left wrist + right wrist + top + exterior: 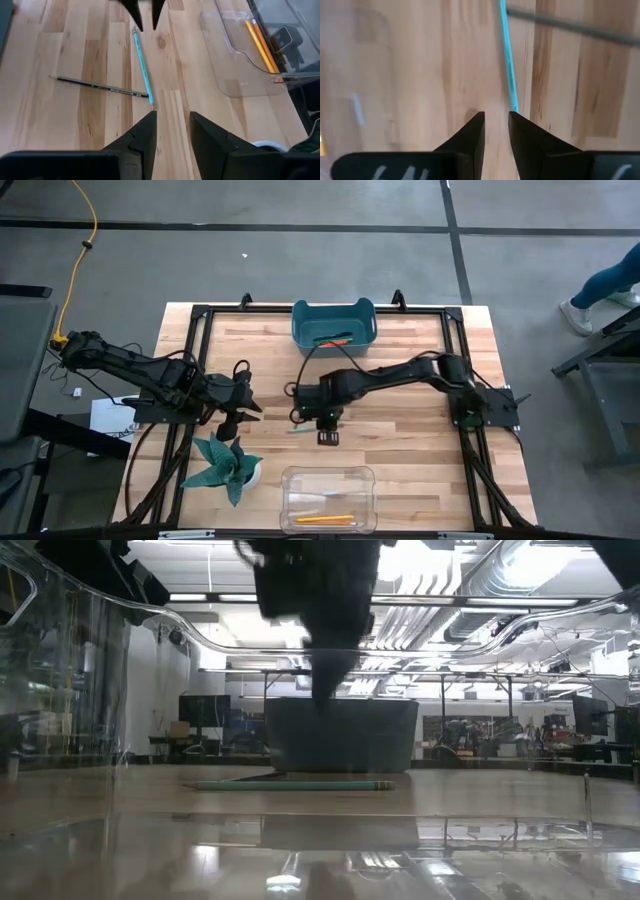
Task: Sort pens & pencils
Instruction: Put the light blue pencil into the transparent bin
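A light teal pencil (pixel 142 65) and a dark pencil (pixel 100 86) lie flat on the wooden table, their ends meeting; both also show in the right wrist view, teal (pixel 507 60) and dark (pixel 575 27). My right gripper (pixel 328 436) hangs above the table, open by a narrow gap and empty, just past the teal pencil's end (pixel 514 106). My left gripper (pixel 245 402) is open and empty at the left, pointing toward both pencils. The green and red pens (pixel 334 340) lie in the blue bin (pixel 334 320). Orange and yellow pencils (pixel 260 45) lie in the clear container (pixel 328 498).
A potted teal-leaved plant (pixel 228 465) stands at the near left, close to my left gripper. The blue bin is at the far middle edge, the clear container at the near middle edge. Bare wood (pixel 420 440) lies to the right of the pencils.
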Available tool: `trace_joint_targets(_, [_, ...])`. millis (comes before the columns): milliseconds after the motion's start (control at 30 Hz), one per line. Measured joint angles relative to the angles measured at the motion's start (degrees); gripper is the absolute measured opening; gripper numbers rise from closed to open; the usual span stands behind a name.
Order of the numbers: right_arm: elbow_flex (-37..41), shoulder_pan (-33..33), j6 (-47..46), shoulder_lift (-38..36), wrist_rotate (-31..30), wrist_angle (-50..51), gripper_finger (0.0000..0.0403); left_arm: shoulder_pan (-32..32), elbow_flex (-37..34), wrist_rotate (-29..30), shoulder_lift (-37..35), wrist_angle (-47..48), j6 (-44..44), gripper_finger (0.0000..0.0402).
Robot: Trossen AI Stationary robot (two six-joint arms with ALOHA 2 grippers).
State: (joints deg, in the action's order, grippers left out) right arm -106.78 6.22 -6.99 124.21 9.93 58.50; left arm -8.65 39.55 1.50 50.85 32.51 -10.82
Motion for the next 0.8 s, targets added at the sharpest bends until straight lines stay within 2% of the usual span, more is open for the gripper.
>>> trace_joint_targets(233, [0.0,0.2,1.0,3.7,-3.3,3.4,0.0078,0.0,0.0,0.0,0.0,0.1,0.1,0.0104])
trace_joint_targets(467, [0.0,0.2,1.0,4.1,-6.0,4.1,0.0078,0.0,0.0,0.0,0.0,0.2,0.2,0.0104])
trace_joint_targets(800, [0.0,0.2,2.5,5.0,-5.4,4.7,0.0078,0.0,0.0,0.0,0.0,0.2,0.3,0.0104])
